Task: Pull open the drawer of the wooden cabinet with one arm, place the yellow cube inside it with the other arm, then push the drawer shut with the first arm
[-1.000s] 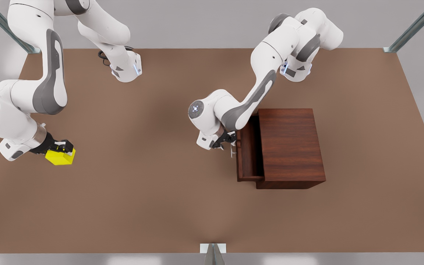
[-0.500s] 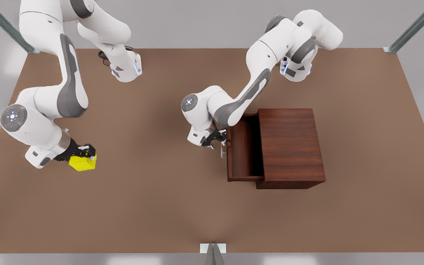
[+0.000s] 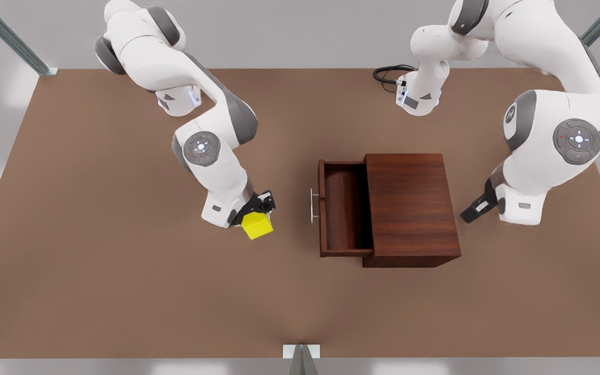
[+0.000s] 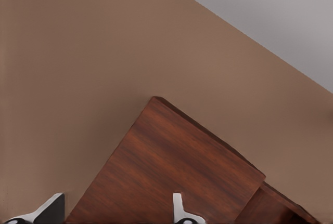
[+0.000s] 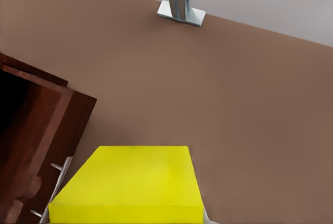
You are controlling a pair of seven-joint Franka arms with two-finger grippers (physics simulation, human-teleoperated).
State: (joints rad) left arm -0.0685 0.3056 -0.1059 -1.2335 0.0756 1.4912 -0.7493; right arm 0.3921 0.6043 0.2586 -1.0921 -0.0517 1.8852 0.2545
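While drawer [image 3: 346, 208] stands pulled out of wooden cabinet [image 3: 409, 205] at centre frame, right end effector [image 3: 256, 216] pinches yellow cube [image 3: 257, 225] left of handle [image 3: 312, 205]. Left end effector [image 3: 474, 211], fingers spread, waits at right. Next: carry cube over drawer, release.

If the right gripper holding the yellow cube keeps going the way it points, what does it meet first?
Probably the drawer's handle. The right gripper, shut on the yellow cube, aims that way, though its height is unclear.
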